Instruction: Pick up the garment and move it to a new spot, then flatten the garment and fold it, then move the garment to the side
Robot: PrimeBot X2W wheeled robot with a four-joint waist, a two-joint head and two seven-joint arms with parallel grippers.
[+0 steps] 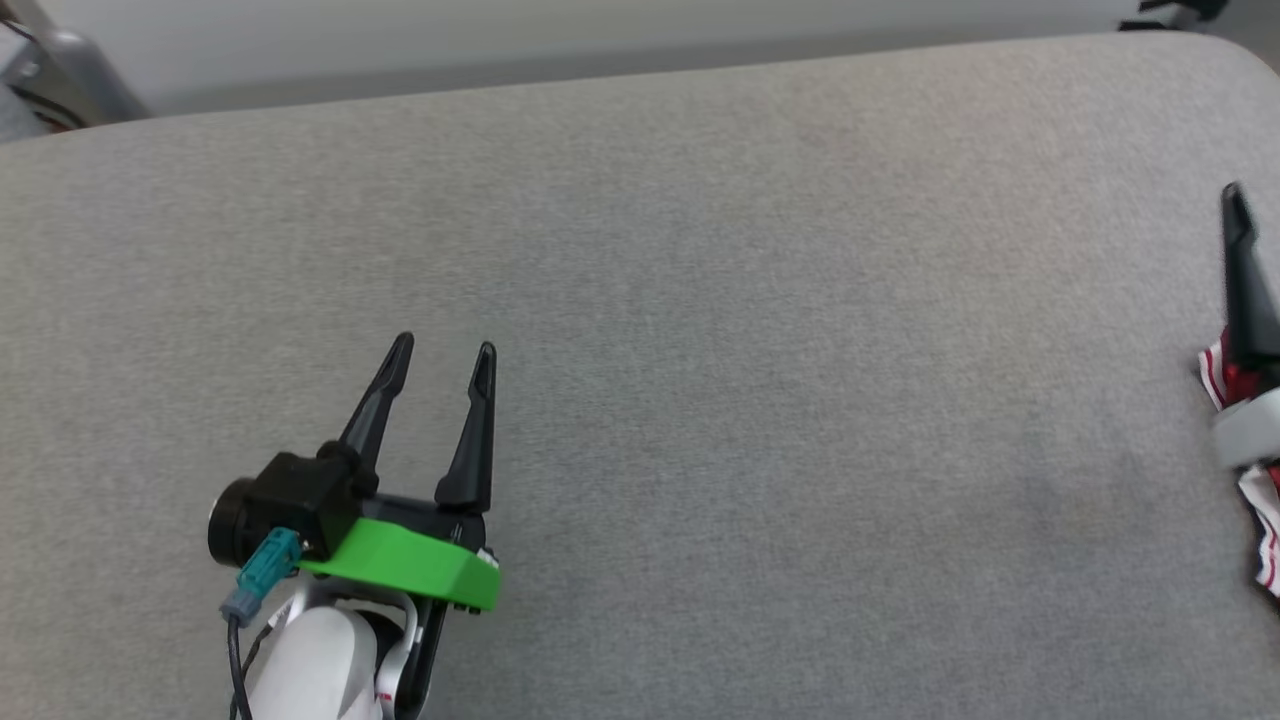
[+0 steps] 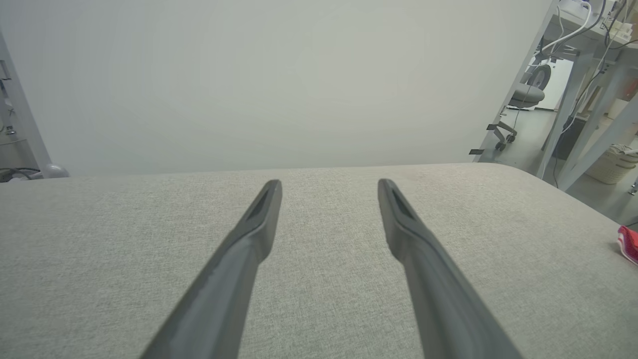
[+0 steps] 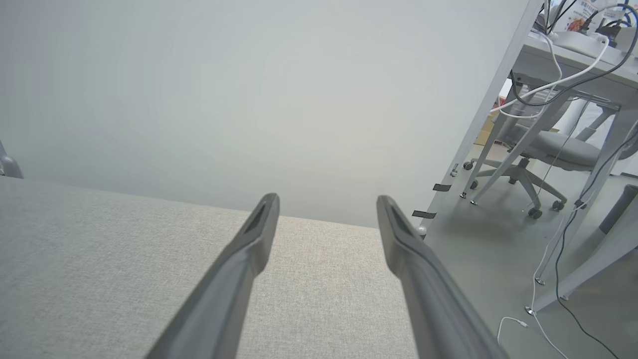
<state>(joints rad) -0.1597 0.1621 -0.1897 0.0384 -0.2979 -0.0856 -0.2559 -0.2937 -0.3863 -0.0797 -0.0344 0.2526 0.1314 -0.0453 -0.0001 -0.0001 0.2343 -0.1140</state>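
Lying at 3 o'clock edge of grey woven-fabric table point(image 1: 700, 300): crumpled red-and-white striped-trim jersey garment point(image 1: 1222, 375), cropped by frame, long axis indeterminate. Left gripper point(image 1: 445, 345) at 7 o'clock and right gripper point(image 3: 327, 198): long dark tapered fingers spread wide, holding nothing.

Plenty of room through the middle: the grey table top point(image 1: 700, 300) runs bare from near edge to far edge. Low on the left, the left gripper point(image 1: 445, 346) stands in the lane, fingers spread. At the right rim the garment point(image 1: 1215, 380) lies bunched, with the right gripper point(image 3: 326, 198) right at it (jaws parted wide). A pale wall point(image 2: 249, 89) closes off the far side, and past the right corner stand desk legs point(image 3: 518, 149) and an office chair point(image 3: 563, 147).
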